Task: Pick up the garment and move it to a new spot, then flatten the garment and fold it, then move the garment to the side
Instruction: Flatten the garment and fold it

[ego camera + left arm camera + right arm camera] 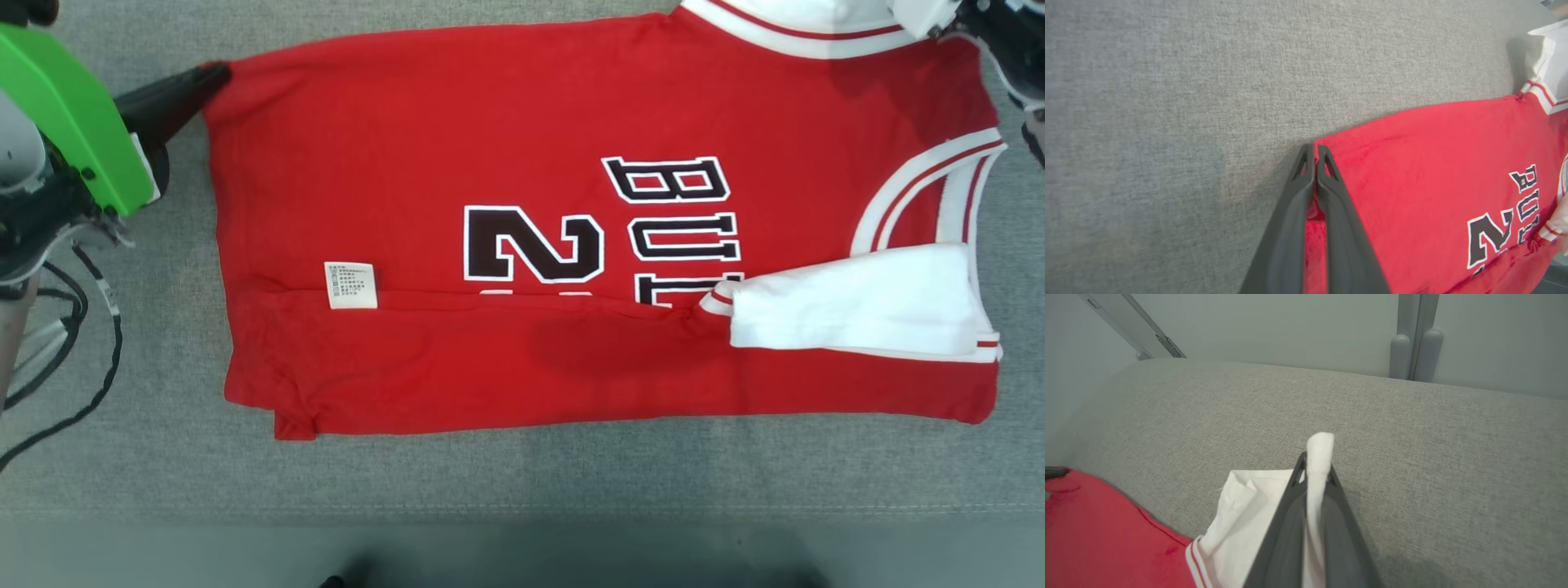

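A red jersey (506, 147) with black lettering and white sleeves lies spread across the grey cushion (522, 474), its near edge folded over. My left gripper (214, 77) is shut on the garment's far left hem corner; in the left wrist view the red cloth (1412, 163) is pinched between the closed fingers (1290, 212). At the top right, my right gripper (1314, 465) is shut on the white sleeve (1319, 449), with white fabric sticking out past the fingertips. A white care label (352, 285) shows near the folded edge.
The cushion's front edge (522, 518) runs below the jersey, with dark floor beyond. Black cables (90, 359) hang by my left arm's green cover (69, 122). Behind the cushion stand a pale wall and grey posts (1414, 347).
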Motion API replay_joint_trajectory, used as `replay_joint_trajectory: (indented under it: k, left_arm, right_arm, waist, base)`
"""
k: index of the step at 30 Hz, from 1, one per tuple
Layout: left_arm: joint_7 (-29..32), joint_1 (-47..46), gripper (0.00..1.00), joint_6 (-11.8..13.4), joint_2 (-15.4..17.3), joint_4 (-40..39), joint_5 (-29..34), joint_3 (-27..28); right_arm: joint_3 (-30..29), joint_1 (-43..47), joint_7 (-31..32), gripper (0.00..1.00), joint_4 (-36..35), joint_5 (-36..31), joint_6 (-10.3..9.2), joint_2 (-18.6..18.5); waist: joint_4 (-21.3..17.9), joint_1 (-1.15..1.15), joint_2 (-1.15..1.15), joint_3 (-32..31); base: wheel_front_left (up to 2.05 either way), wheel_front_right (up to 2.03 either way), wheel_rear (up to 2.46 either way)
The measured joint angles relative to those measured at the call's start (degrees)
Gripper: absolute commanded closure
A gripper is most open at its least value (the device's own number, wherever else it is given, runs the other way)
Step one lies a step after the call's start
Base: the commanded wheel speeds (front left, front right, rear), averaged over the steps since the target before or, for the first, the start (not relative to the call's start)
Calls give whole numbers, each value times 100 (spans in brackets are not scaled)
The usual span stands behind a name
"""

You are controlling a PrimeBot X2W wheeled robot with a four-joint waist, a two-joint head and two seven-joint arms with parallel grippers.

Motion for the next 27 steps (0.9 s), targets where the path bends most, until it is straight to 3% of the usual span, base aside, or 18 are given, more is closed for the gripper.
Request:
replay_joint_trajectory:
  k: [9,17,27]
  left_arm:
    - [-433,664,100,-51,110,9,-102,126]
    - [-622,1153,100,-53,278,-22,-157,189]
    - [-974,1768,100,-54,442,-109,-182,252]
  right_arm:
    - [60,773,-705,100,-487,90,51,-233]
    - [213,1510,-1050,100,-923,236,52,-321]
    - [300,2205,-1523,100,-1611,341,52,-689]
  waist:
    - [-164,0,0,-482]
    - [-280,0,0,-770]
    - [-463,0,0,-1078]
  base:
    - [0,0,0]
    - [0,0,0]
    - [0,0,0]
